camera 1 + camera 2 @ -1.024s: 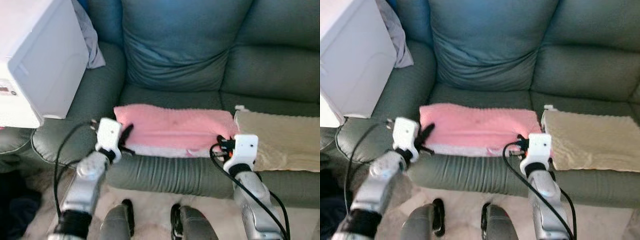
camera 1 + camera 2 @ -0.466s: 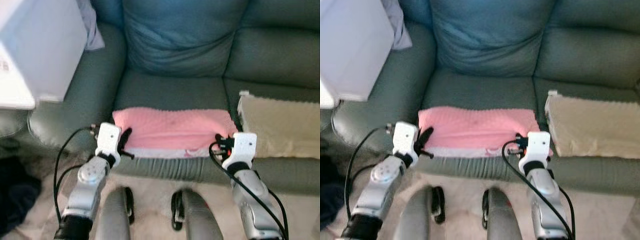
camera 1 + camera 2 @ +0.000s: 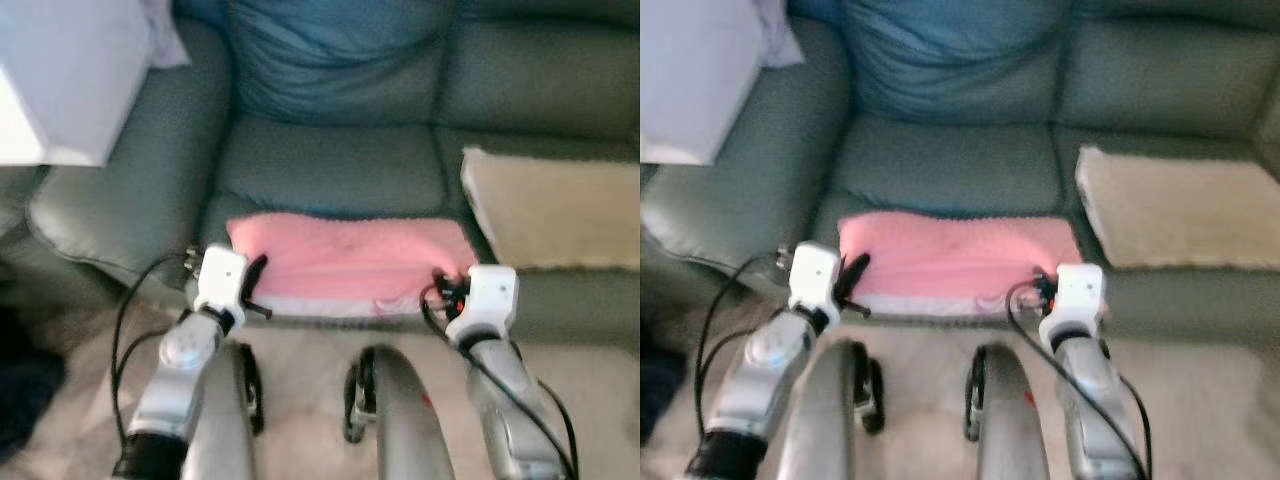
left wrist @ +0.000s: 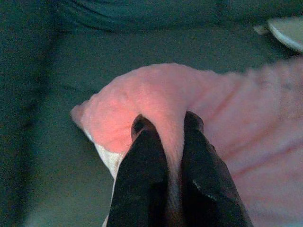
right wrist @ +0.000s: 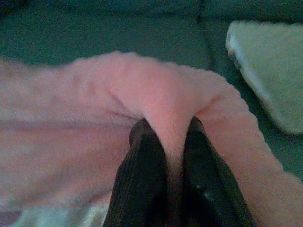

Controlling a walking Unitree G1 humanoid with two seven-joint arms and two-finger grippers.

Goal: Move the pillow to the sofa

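With our left gripper (image 4: pixel 166 124) and right gripper (image 5: pixel 166 126) each pinched tight on a corner of the pink pillow (image 3: pixel 350 262), we should carry both ends level and set it well back on the sofa (image 3: pixel 330 175) seat before letting go.

the pillow (image 3: pixel 350 262) hangs in the air over the front edge of the sofa (image 3: pixel 330 170) seat, the left gripper (image 3: pixel 252 285) at its left corner, the right gripper (image 3: pixel 446 287) at its right. a mat (image 3: pixel 555 208) lies on the seat to its right.
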